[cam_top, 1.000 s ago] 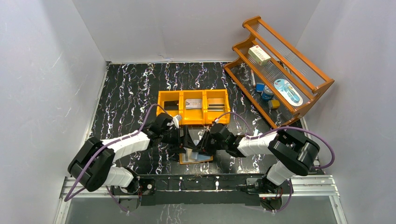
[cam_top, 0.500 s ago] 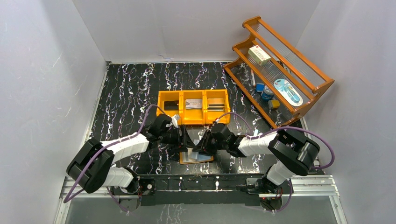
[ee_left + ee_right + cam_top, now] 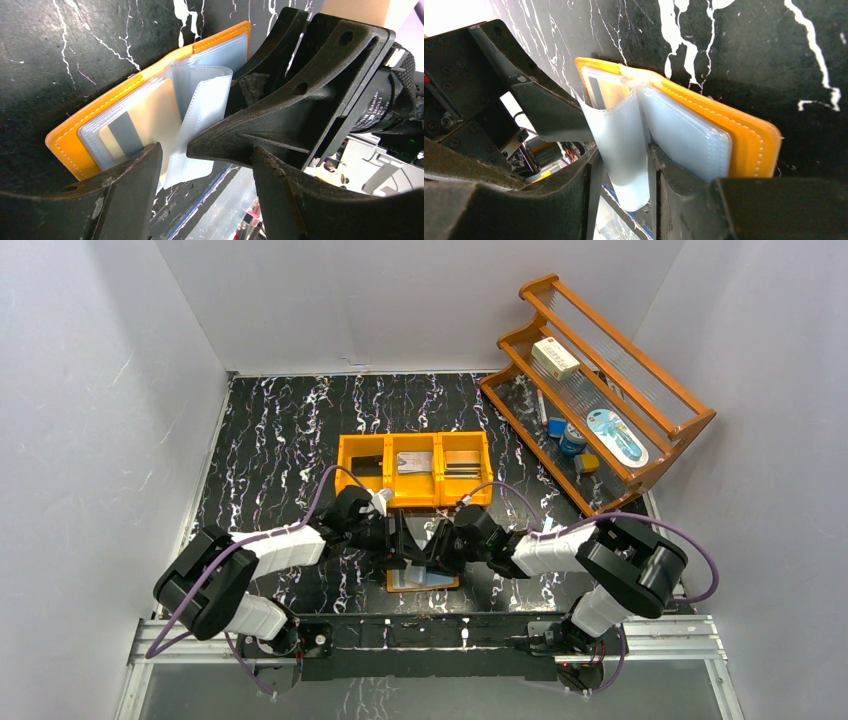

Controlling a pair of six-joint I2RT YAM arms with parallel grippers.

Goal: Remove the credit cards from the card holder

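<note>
The card holder (image 3: 424, 581) lies open near the table's front edge, tan-orange with pale-blue sleeves fanned up. In the left wrist view one sleeve of the card holder (image 3: 65, 145) holds a cream credit card (image 3: 131, 129) with a grey stripe. My left gripper (image 3: 400, 540) is open, its left finger at that sleeve's edge. The right arm's finger reaches in between the left gripper (image 3: 206, 153) fingers. My right gripper (image 3: 436, 546) is open on the other side. In the right wrist view a loose sleeve (image 3: 621, 140) hangs between the right gripper (image 3: 624, 153) fingers, against the right one. The credit card (image 3: 599, 93) shows behind it.
An orange three-compartment bin (image 3: 414, 503) stands just beyond the grippers, with flat grey items inside. A wooden rack (image 3: 690, 420) at the back right carries a white box (image 3: 555, 358) and small items. The metal rail (image 3: 430, 625) runs along the near edge, close to the holder.
Both grippers stay over the holder. The left arm has shifted slightly right and the holder has nudged a little to the right. The right jaws stand a bit wider.
</note>
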